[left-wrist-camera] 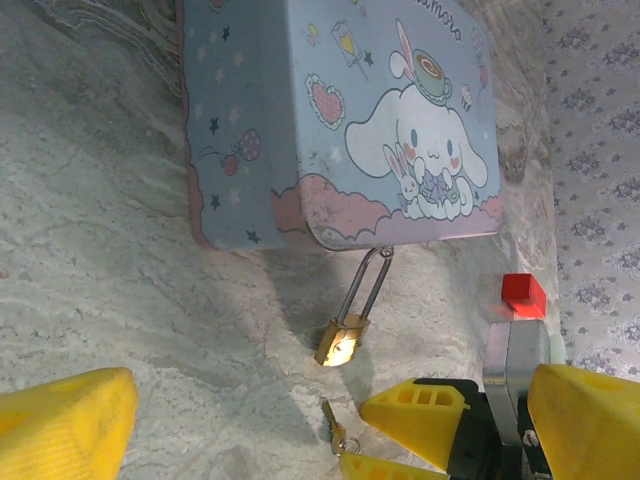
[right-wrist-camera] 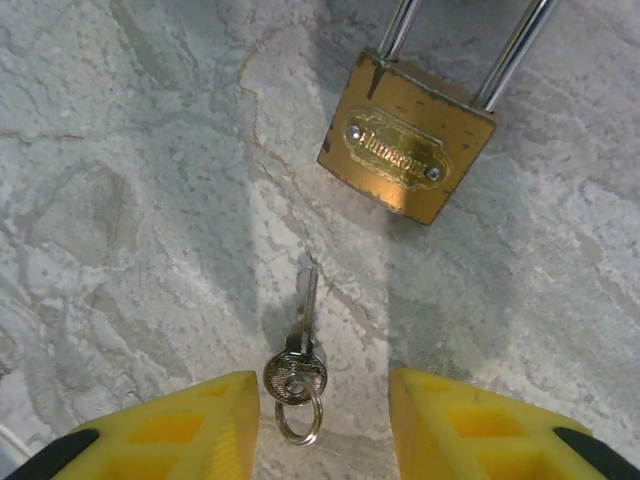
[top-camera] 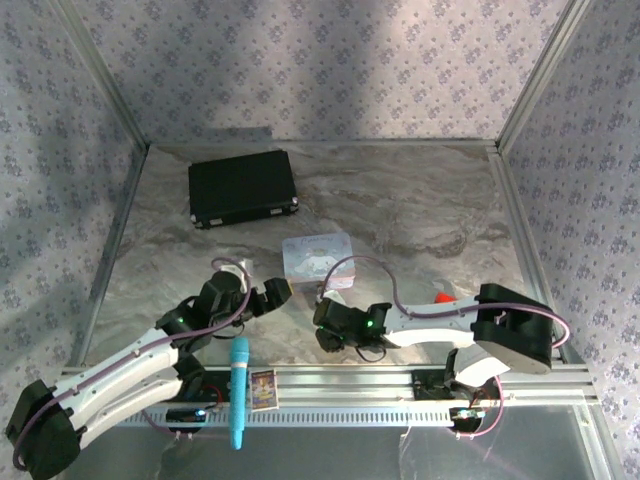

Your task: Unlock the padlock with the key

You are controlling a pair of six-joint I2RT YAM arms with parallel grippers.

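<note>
Padlock [left-wrist-camera: 340, 342] by tin [left-wrist-camera: 330, 130] lettered "amoro"; right pincer [right-wrist-camera: 322, 405] straddles key [right-wrist-camera: 299, 340]

Scuffed brass-gold metal padlock [right-wrist-camera: 405, 160], shiny silvery metal key [right-wrist-camera: 300, 335], matt marbled stone-look table [right-wrist-camera: 120, 200].

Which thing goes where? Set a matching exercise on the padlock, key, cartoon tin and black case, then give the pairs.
1. small brass padlock
2. thin silvery metal key
3. pastel blue cartoon tin
4. flat black rectangular case

A. far left of the marbled table
B. inside the right claw
C. mid-table, cartoon lid up
D. lying flat, shackle at the tin's edge

Pairs: 1-D, 2-B, 3-C, 4-A
</note>
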